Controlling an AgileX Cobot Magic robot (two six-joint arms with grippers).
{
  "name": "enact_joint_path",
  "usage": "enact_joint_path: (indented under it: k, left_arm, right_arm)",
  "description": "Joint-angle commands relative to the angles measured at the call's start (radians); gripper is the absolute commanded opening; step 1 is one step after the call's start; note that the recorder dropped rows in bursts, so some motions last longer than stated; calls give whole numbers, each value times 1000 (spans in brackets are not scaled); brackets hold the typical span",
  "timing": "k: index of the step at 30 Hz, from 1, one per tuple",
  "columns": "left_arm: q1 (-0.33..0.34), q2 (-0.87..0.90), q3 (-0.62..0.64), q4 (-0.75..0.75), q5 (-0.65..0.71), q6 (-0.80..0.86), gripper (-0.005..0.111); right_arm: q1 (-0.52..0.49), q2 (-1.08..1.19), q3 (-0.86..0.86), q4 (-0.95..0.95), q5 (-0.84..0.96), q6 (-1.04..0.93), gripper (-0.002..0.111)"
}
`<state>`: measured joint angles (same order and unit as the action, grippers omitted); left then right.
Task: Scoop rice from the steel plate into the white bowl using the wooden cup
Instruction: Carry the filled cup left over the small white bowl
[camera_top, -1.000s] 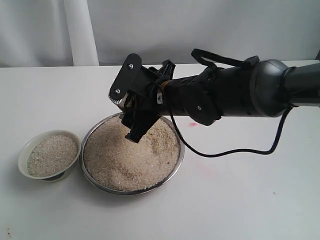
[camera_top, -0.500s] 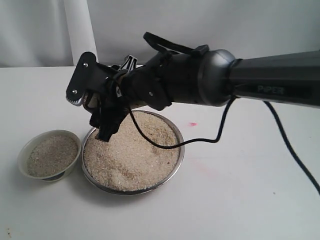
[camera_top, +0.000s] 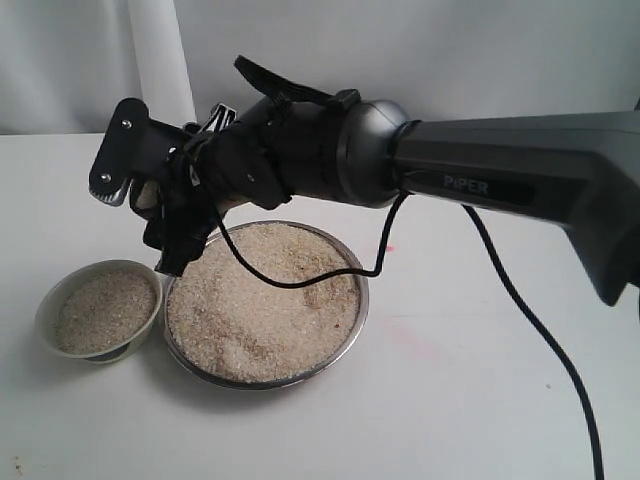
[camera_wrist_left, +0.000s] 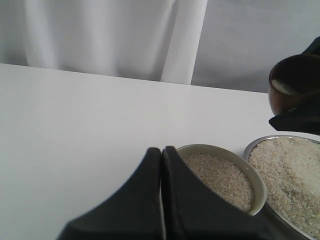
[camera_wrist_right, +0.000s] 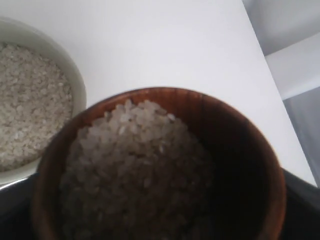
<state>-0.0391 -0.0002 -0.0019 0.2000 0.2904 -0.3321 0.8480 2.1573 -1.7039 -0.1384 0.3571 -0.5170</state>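
Observation:
My right gripper (camera_top: 168, 232) reaches across from the right and hangs above the left edge of the steel plate (camera_top: 357, 312), close to the white bowl (camera_top: 46, 305). It is shut on the wooden cup (camera_wrist_right: 235, 135), which stands upright and holds a heap of rice (camera_wrist_right: 135, 165). The plate is heaped with rice (camera_top: 260, 310), and the bowl holds rice (camera_top: 105, 308) too. The left wrist view shows the cup (camera_wrist_left: 295, 82) above the gap between the bowl (camera_wrist_left: 212, 148) and the plate (camera_wrist_left: 256, 142). My left gripper (camera_wrist_left: 161, 149) is shut and empty, held well above the table.
The vessels stand on a white table (camera_top: 480, 400). A white curtain (camera_top: 90, 60) hangs behind its far edge. A black cable (camera_top: 530, 330) trails from the right arm over the table to the right of the plate.
My right arm has swung left and risen slightly, carrying the cup from over the middle of the plate to its left edge near the bowl.

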Motion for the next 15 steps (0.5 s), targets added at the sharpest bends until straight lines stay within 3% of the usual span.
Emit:
enact_joint_path:
  k: [1, 15]
  left_arm:
    - [-2, 0, 2, -1, -6, -4, 0]
    - [-2, 0, 2, -1, -6, -4, 0]
  right_arm:
    - [2, -5, -8, 6, 14, -5, 0]
    - [27, -5, -8, -65, 14, -7, 0]
